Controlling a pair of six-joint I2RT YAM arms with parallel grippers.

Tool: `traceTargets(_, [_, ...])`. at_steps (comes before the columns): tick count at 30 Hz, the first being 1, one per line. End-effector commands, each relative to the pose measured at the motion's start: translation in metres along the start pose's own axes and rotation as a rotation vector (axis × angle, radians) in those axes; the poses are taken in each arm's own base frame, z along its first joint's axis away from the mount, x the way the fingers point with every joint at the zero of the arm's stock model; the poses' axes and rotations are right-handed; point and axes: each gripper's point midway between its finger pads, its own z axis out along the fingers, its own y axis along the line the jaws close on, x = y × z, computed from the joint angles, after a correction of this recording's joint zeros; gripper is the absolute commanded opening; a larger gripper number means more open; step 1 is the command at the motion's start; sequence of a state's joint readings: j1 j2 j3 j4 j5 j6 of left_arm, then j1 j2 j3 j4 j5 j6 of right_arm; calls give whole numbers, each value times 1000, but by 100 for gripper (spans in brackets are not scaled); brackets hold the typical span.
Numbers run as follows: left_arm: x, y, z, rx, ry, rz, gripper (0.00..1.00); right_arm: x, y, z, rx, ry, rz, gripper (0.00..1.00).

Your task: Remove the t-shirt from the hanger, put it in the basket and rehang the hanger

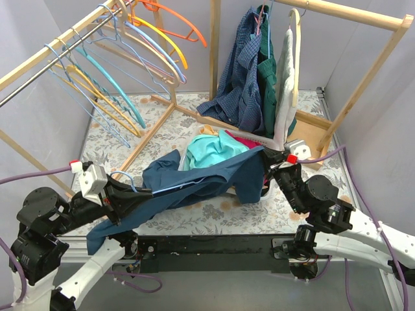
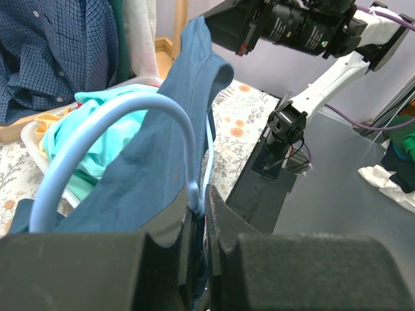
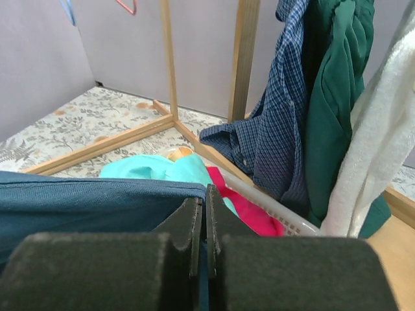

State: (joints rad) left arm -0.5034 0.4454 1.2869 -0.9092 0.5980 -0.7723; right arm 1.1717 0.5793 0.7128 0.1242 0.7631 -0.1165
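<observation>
From above, we see the dark blue cotton t-shirt (image 1: 194, 181) stretched along the near edge of the floral-patterned table (image 1: 110, 146). It is slung between the left gripper (image 1: 133, 192) and the right gripper (image 1: 271, 159), with the pale blue plastic hanger (image 1: 122, 178) inside it.

In the left wrist view, our left gripper (image 2: 204, 207) is pinched tight on the hanger's (image 2: 130, 110) neck, and the shirt (image 2: 162, 168) is behind its bare hook.

In the right wrist view, our right gripper (image 3: 205, 207) is closed on the t-shirt's edge (image 3: 84, 201). Beyond it sits a white plastic basket (image 3: 285, 220) holding a teal garment (image 3: 168, 170).
</observation>
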Motion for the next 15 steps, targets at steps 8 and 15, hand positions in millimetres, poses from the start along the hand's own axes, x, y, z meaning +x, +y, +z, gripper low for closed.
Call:
traceTargets(8, [-26, -34, -13, 144, -37, 60, 0, 44, -3, 10, 76, 126, -17, 1])
traceTargets(15, [-36, -32, -11, 138, -60, 79, 0, 58, 53, 24, -179, 221, -51, 1])
